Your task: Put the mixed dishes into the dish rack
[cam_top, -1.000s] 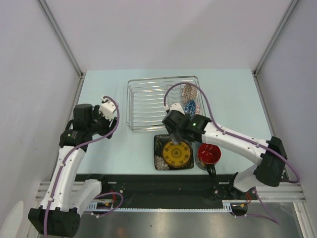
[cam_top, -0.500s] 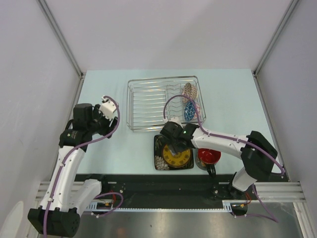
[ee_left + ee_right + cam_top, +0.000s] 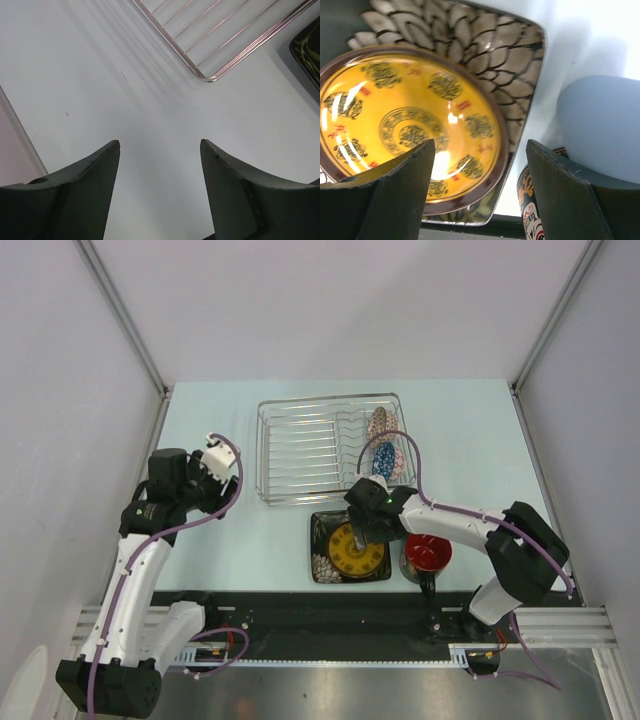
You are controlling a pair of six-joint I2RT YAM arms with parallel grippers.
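Table (image 3: pixel 470 440), top cam: rack (image 3: pixel 300 445) w/ bowl (image 3: pixel 381 424), cup (image 3: pixel 385 460); R wrist: plates (image 3: pixel 415 130), mug (image 3: pixel 532 215).

The square plate (image 3: pixel 415 125) looks glossy and glazed, the dish rack (image 3: pixel 300 452) shiny metal wire, the table (image 3: pixel 150 110) matt.

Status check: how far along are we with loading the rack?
Two of five are in: the speckled bowl and blue cup sit in the dish rack's right side. In hand: the right gripper hovers open over the square plate, gripping nothing. Left: that plate with the yellow round plate on it, and the red-lined mug, both on the table.
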